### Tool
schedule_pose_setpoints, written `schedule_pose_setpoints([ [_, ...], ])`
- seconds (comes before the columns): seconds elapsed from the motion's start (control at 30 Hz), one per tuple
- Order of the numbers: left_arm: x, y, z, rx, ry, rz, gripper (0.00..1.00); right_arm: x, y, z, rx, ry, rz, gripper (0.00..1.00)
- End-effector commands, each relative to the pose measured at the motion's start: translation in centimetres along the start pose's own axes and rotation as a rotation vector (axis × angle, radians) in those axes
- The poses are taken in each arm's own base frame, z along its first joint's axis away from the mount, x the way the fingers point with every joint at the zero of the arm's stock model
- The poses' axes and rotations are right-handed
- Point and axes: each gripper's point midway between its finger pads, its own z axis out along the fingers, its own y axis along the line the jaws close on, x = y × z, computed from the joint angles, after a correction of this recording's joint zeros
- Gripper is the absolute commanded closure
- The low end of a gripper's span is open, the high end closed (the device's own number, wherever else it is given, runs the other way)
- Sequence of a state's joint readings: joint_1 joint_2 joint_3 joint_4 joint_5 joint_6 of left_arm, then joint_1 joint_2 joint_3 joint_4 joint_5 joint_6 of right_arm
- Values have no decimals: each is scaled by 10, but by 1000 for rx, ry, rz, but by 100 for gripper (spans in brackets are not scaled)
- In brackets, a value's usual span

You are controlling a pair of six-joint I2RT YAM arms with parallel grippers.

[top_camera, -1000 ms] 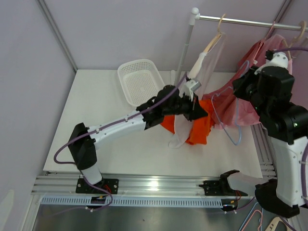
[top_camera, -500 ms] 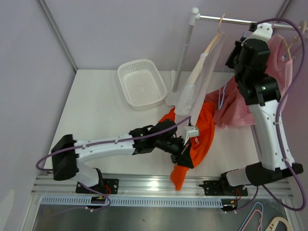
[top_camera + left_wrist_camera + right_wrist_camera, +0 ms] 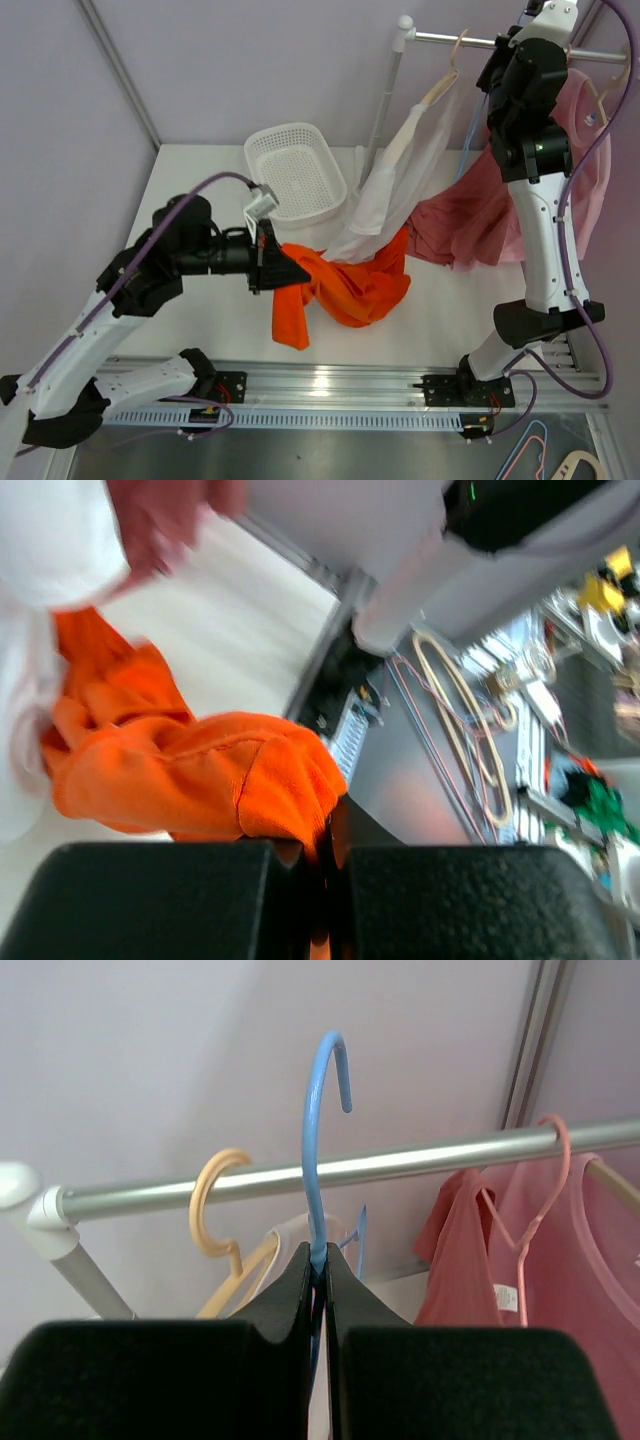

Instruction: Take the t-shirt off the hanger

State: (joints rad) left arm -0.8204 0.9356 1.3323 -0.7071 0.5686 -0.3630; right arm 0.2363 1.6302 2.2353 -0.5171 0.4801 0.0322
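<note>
We see our left gripper [image 3: 272, 262] clamped on the crumpled orange fabric t-shirt [image 3: 350, 285], held up above the white table [image 3: 200, 190]; our right gripper [image 3: 318, 1265] pinches the thin blue plastic hanger [image 3: 312, 1130] near the metal rail [image 3: 420, 1163]

The left gripper [image 3: 296, 272] has dragged the orange t-shirt [image 3: 352, 288] toward centre-left, while the right gripper [image 3: 318, 1260] has raised the blue hanger [image 3: 316, 1140] to the upper right.
</note>
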Motion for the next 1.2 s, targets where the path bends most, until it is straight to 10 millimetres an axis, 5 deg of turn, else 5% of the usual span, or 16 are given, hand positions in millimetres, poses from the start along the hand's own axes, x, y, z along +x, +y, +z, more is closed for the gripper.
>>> schedule_pose_setpoints([
  [0.0,-42,7,-19,-57,-52,26,99,-27,-4,11,5,-88,11,100],
  [0.2,-161,28,-15,-135,-238,47,99,-17,-4,30,20,-84,-12,100],
  [0.3,-235,5,-45,-127,-405,138,99,-14,-5,41,12,-81,-7,100],
  [0.37,-257,20,-56,-151,-448,115,99,-15,-6,46,5,-85,-9,100],
  [0.5,-286,24,-83,-94,-541,114,99,-6,-13,57,10,-74,-22,100],
  [0.57,-296,55,-92,-143,-592,124,99,4,-16,64,13,-51,-29,100],
  [0.73,-325,90,-101,-160,-699,185,99,25,-26,74,23,-14,-8,100],
  [1.03,-394,87,-129,-97,-932,447,99,67,-37,94,7,82,6,100],
  [1.17,-399,117,-123,-112,-962,422,99,83,-38,92,8,122,12,100],
])
